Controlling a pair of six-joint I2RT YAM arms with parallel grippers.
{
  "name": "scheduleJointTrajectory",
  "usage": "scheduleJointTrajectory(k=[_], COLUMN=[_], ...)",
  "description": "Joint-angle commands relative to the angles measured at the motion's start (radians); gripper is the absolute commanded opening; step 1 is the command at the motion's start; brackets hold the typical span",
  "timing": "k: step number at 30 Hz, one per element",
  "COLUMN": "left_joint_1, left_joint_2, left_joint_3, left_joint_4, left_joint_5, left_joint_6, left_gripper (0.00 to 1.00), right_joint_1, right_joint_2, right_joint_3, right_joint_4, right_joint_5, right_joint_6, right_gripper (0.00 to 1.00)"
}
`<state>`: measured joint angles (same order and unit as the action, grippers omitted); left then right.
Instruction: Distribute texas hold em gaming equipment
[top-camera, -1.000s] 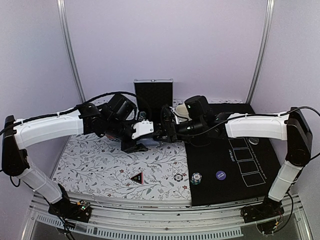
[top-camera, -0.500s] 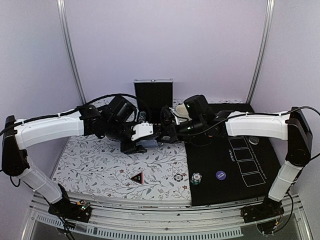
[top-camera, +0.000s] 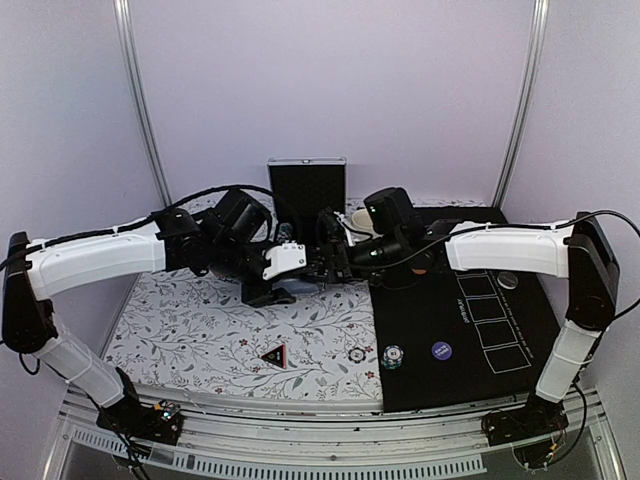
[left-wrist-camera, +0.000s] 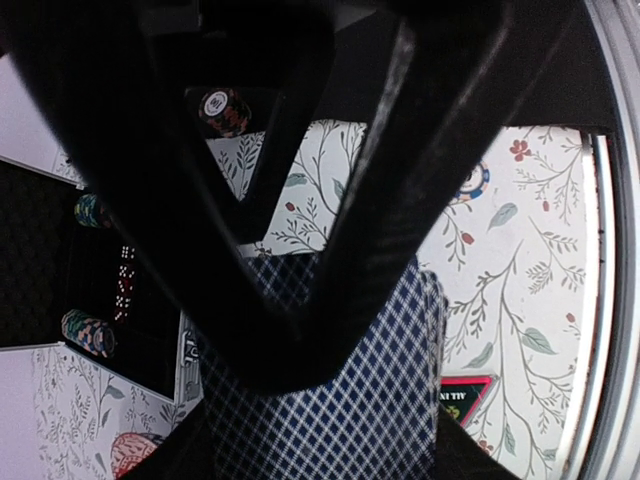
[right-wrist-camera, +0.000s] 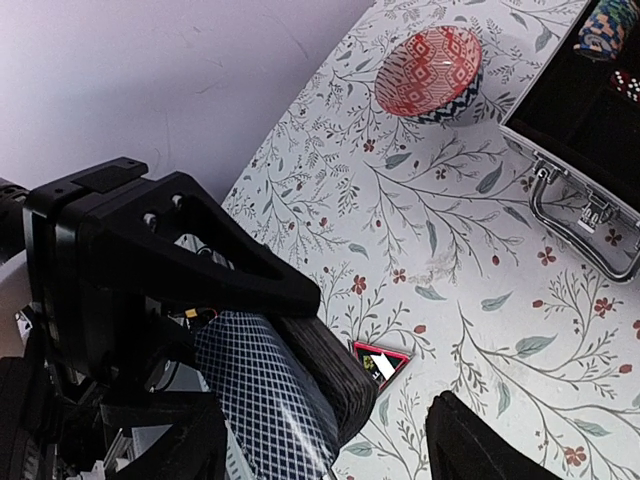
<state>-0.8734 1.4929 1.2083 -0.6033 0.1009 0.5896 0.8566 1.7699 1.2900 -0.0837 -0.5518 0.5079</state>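
Deck of blue-and-white cross-hatched playing cards (left-wrist-camera: 340, 400): you have it lifted off the surface, above the white floral cloth (top-camera: 190, 320), near the middle of the workspace.
Left hand (top-camera: 285, 288): closed on the deck, with its black fingers on the two side edges. Your left wrist view shows the cards filling the gap between the fingers.
Right hand (top-camera: 322, 266): fingers spread apart with nothing gripped. It sits just beside the left hand. In your right wrist view the deck shows between its two fingertips; you cannot tell whether either one touches it.
Black red-edged triangle marker (top-camera: 273, 355): flat on the floral cloth, towards the near edge.
Striped poker chips: one (top-camera: 357, 354) on the cloth, another (top-camera: 392, 355) just inside the left edge of the black mat (top-camera: 420, 310).
Dark blue round disc (top-camera: 441, 350): on the black mat, to the right of the chips, near the white card outlines.
Open black case (top-camera: 307, 190): at the back, with stacked chips (left-wrist-camera: 222, 108) in its compartments.
Red patterned bowl (right-wrist-camera: 430, 72): on the cloth near the case.
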Motion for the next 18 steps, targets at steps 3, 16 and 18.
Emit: scheduleJointTrajectory(k=[3,16,18], left_joint_1=[-0.012,-0.011,-0.011], left_joint_2=[-0.049,-0.065,-0.064], left_joint_3=[0.000,-0.013,-0.015], left_joint_4=[0.042,0.083,0.085], left_joint_5=[0.020,0.012,-0.001], left_joint_6=[0.002,0.031,0.036], left_gripper=[0.57,0.57,0.57], right_joint_1=[0.000,0.000,0.000], right_joint_2=[0.060,0.126,0.123], right_joint_3=[0.044,0.043,0.043], right_joint_4=[0.065,0.229,0.236], right_joint_5=[-0.068,-0.255,-0.272], right_joint_6=[0.015,0.143,0.147], right_gripper=[0.75,0.35,0.23])
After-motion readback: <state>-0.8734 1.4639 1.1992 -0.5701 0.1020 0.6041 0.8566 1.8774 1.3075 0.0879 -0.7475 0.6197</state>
